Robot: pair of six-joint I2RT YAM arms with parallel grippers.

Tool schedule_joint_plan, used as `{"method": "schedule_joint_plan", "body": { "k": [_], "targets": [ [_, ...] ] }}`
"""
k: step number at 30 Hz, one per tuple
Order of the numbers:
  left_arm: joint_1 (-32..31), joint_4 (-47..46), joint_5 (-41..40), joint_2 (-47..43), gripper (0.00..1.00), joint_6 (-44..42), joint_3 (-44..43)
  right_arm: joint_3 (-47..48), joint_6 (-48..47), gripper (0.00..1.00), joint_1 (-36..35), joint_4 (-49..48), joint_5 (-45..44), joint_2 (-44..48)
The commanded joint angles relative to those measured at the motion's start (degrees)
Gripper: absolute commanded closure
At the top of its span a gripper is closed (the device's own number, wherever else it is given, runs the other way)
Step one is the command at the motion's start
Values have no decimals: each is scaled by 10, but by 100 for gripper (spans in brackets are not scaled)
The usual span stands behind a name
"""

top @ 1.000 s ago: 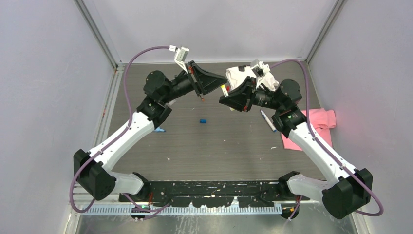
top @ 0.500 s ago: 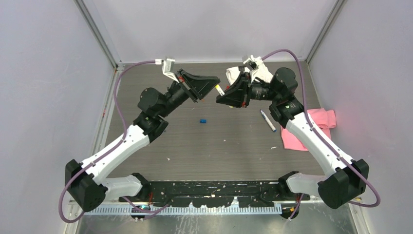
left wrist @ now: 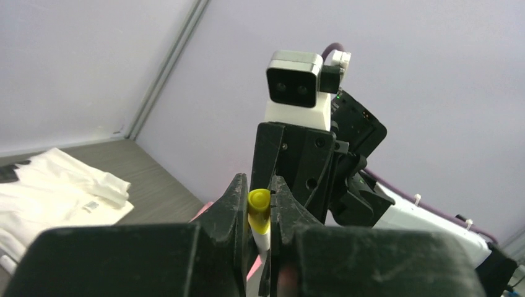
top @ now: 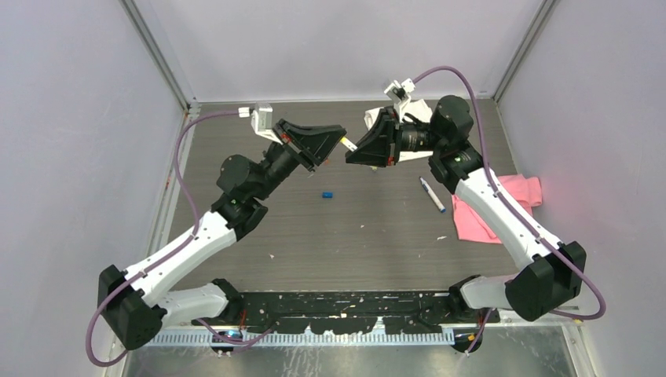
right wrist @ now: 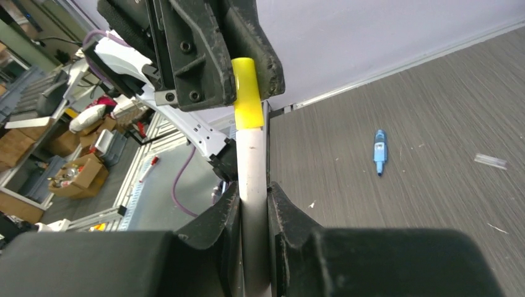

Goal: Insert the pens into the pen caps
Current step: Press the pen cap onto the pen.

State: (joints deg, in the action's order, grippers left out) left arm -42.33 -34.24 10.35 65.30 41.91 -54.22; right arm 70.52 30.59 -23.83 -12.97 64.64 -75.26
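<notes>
Pushing straight along the pen [right wrist: 252, 161] should seat it: the right gripper [right wrist: 252, 197] pinches its barrel, the left gripper [left wrist: 259, 197] pinches the yellow cap [left wrist: 258, 209], the two meeting end to end in mid-air; keep them aligned, without sideways bending.

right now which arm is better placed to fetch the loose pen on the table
Right, probably: the loose pen lies close beside the right arm, farther from the left gripper, which holds the yellow cap. The right gripper must first let go of the held pen.
</notes>
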Motion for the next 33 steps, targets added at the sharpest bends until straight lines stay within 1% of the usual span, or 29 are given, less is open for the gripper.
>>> {"method": "schedule_joint_plan", "body": {
  "k": [1, 2, 3, 4, 6, 7, 8, 10, 11, 13, 15, 17, 18, 19, 20, 21, 22, 24, 26, 27, 29, 31, 32, 33],
  "targets": [
    [-80, 176, 239, 21, 99, -104, 101, 95, 68, 100, 6, -200, -169, -8],
    [-80, 113, 248, 24, 100, -97, 120, 96, 91, 100, -4, -221, -161, -16],
    [-80, 25, 256, 32, 100, -76, 132, 100, 103, 100, -15, -230, -156, -19],
    [-80, -6, 267, 46, 100, -62, 132, 102, 104, 100, -22, -231, -155, -20],
    [-80, -89, 303, 89, 100, 0, 116, 112, 104, 100, -37, -227, -153, -28],
    [-80, -126, 319, 112, 99, 52, 109, 121, 90, 100, -38, -214, -154, -30],
    [-78, -158, 325, 133, 99, 90, 107, 128, 55, 100, -38, -197, -155, -30],
    [-77, -202, 309, 141, 99, 145, 112, 139, -15, 100, -38, -140, -164, -24],
    [-77, -204, 291, 138, 99, 159, 116, 141, -49, 100, -38, -109, -172, -21],
    [-77, -167, 259, 126, 99, 167, 118, 146, -100, 100, -38, -70, -187, -15],
    [-77, -56, 219, 105, 100, 152, 110, 154, -148, 100, -38, -33, -206, -12],
    [-78, 71, 139, 81, 99, 137, 97, 171, -215, 100, -44, 40, -238, -10],
    [-82, 115, 92, 67, 99, 135, 96, 176, -237, 100, -46, 57, -250, -11],
    [-86, 140, 44, 54, 99, 134, 99, 181, -252, 100, -48, 73, -258, -13],
    [-100, 131, 1, 42, 99, 133, 109, 185, -263, 100, -54, 82, -263, -17],
    [-111, 114, -33, 36, 99, 130, 118, 185, -258, 100, -58, 80, -255, -21],
    [-115, 98, -45, 37, 99, 123, 117, 184, -243, 100, -62, 72, -244, -24],
    [-121, 40, -56, 49, 99, 100, 121, 178, -193, 100, -72, 39, -216, -32],
    [-122, -15, -52, 68, 99, 76, 129, 176, -106, 100, -78, -3, -196, -42],
    [-122, -48, -45, 76, 99, 66, 136, 177, -77, 100, -79, -20, -193, -47],
    [-122, -137, -10, 95, 99, 44, 158, 185, -23, 100, -79, -50, -186, -55],
    [-121, -249, 41, 116, 99, 29, 185, 200, 34, 100, -72, -75, -177, -64],
    [-119, -293, 71, 126, 99, 24, 196, 203, 67, 100, -67, -96, -173, -69],
    [-112, -314, 102, 134, 99, 25, 202, 206, 100, 100, -63, -114, -172, -75]
  ]
}}
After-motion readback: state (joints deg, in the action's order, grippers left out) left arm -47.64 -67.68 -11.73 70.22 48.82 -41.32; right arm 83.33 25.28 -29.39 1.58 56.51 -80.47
